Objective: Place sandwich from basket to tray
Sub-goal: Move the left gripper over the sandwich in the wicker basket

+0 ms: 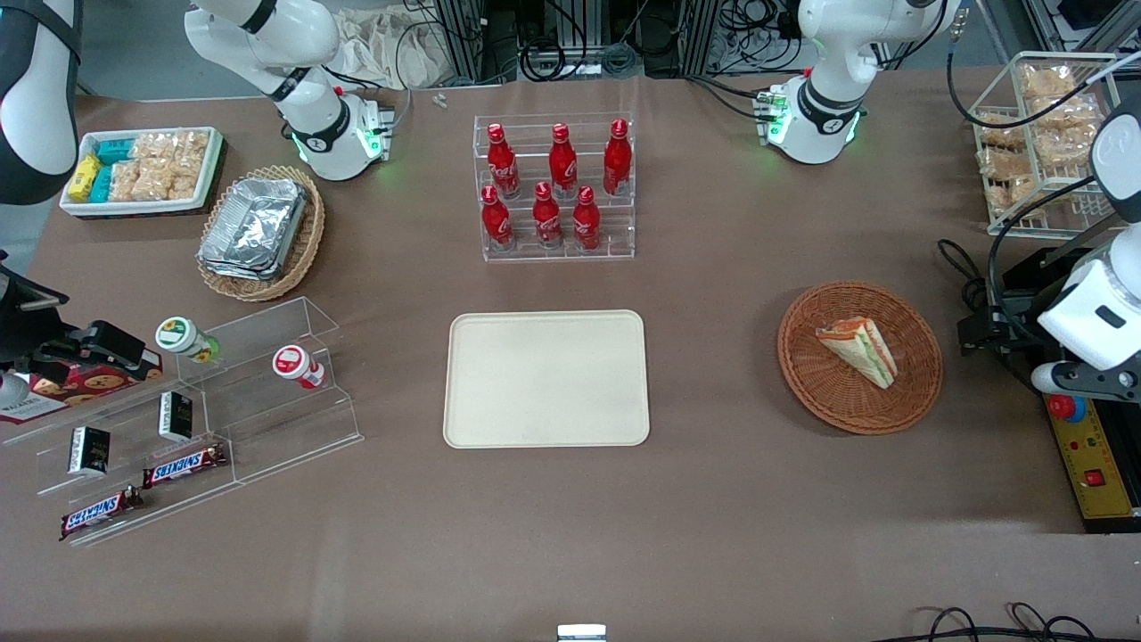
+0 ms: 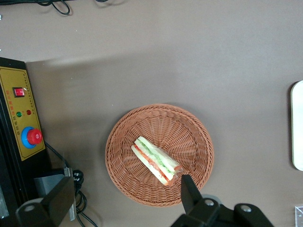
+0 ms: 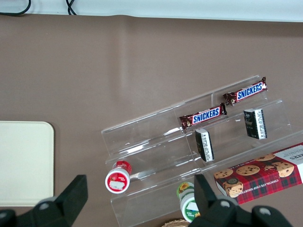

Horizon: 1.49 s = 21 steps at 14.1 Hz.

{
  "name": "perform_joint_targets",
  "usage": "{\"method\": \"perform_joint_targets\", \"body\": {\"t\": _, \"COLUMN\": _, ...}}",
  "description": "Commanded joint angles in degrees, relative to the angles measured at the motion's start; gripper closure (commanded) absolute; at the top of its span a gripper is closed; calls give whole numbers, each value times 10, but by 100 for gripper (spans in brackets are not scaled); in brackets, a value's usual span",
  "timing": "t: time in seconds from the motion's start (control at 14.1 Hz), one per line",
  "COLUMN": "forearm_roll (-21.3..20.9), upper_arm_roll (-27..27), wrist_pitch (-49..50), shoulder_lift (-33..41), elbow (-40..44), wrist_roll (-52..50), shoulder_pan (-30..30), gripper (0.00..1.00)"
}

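The brown tabletop (image 1: 713, 499) carried everything, and the biggest thing on it was the clear stepped display shelf (image 1: 267, 419) toward the parked arm's end, with two bars that read SNICKERS (image 1: 183, 465), two small dark boxes (image 1: 176, 415) whose print I couldn't make out, a green-lidded cup (image 1: 183, 338), a red-lidded cup (image 1: 294, 364), and a plaid box of chocolate chip cookies (image 3: 265, 172). The cream tray (image 1: 546, 378) sat in the middle with nothing on it. Farther from the front camera than the tray, a clear acrylic rack (image 1: 557, 187) held six red bottles (image 1: 546, 216) with white script on them, too small to read for sure. Toward the working arm's end, the reddish-brown basket (image 1: 829, 392) held the sandwich (image 1: 858, 349), a wedge lying on its side with green and red filling showing, well apart from the tray. A white bin (image 1: 141, 209) held beige snack packets plus yellow and teal ones, and a lighter wicker basket (image 1: 303, 254) beside it held foil containers (image 1: 254, 227). A wire rack (image 1: 1043, 143) had more beige snack bags. A yellow control box (image 2: 23, 113) with a red button sat near the basket. The claw (image 2: 125, 198) hung above the tabletop over the basket's edge, fingers (image 2: 188, 189) spread wide and gripping nothing.
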State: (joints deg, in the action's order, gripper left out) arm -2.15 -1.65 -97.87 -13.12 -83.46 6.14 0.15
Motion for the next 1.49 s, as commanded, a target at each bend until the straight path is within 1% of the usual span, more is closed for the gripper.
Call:
{"method": "perform_joint_targets", "body": {"t": 0.0, "forearm_roll": -10, "upper_arm_roll": -1, "wrist_pitch": 1, "shoulder_lift": -11, "elbow": 7, "wrist_roll": -3, "shoulder_pan": -4, "gripper": 0}}
{"method": "perform_joint_targets", "body": {"t": 0.21, "forearm_roll": -9, "upper_arm_roll": -1, "wrist_pitch": 2, "shoulder_lift": -14, "elbow": 8, "wrist_roll": -14, "shoulder_pan": -7, "gripper": 0}}
{"method": "perform_joint_targets", "body": {"t": 0.28, "forearm_roll": -9, "upper_arm_roll": -3, "wrist_pitch": 2, "shoulder_lift": -16, "elbow": 1, "wrist_roll": -57, "shoulder_pan": -13, "gripper": 0}}
{"method": "perform_joint_targets", "body": {"t": 0.42, "forearm_roll": -8, "upper_arm_roll": -5, "wrist_pitch": 0, "shoulder_lift": -13, "elbow": -26, "wrist_roll": -181, "shoulder_pan": -18, "gripper": 0}}
{"method": "perform_joint_targets", "body": {"t": 0.57, "forearm_roll": -5, "upper_arm_roll": -7, "wrist_pitch": -20, "shoulder_lift": 10, "elbow": -83, "wrist_roll": -244, "shoulder_pan": -24, "gripper": 0}}
{"method": "perform_joint_targets", "body": {"t": 0.78, "forearm_roll": 0, "upper_arm_roll": -7, "wrist_pitch": -82, "shoulder_lift": 59, "elbow": -206, "wrist_roll": -399, "shoulder_pan": -24, "gripper": 0}}
{"method": "perform_joint_targets", "body": {"t": 0.99, "forearm_roll": 0, "upper_arm_roll": -6, "wrist_pitch": -150, "shoulder_lift": 87, "elbow": -309, "wrist_roll": -500, "shoulder_pan": -23, "gripper": 0}}
{"method": "perform_joint_targets", "body": {"t": 1.06, "forearm_roll": 0, "upper_arm_roll": -6, "wrist_pitch": -172, "shoulder_lift": 86, "elbow": -330, "wrist_roll": -530, "shoulder_pan": -23, "gripper": 0}}
{"method": "perform_joint_targets", "body": {"t": 1.27, "forearm_roll": 0, "upper_arm_roll": -7, "wrist_pitch": -209, "shoulder_lift": 78, "elbow": -364, "wrist_roll": -567, "shoulder_pan": -24, "gripper": 0}}
{"method": "perform_joint_targets", "body": {"t": 1.42, "forearm_roll": 0, "upper_arm_roll": -6, "wrist_pitch": -272, "shoulder_lift": 71, "elbow": -402, "wrist_roll": -617, "shoulder_pan": -23, "gripper": 0}}
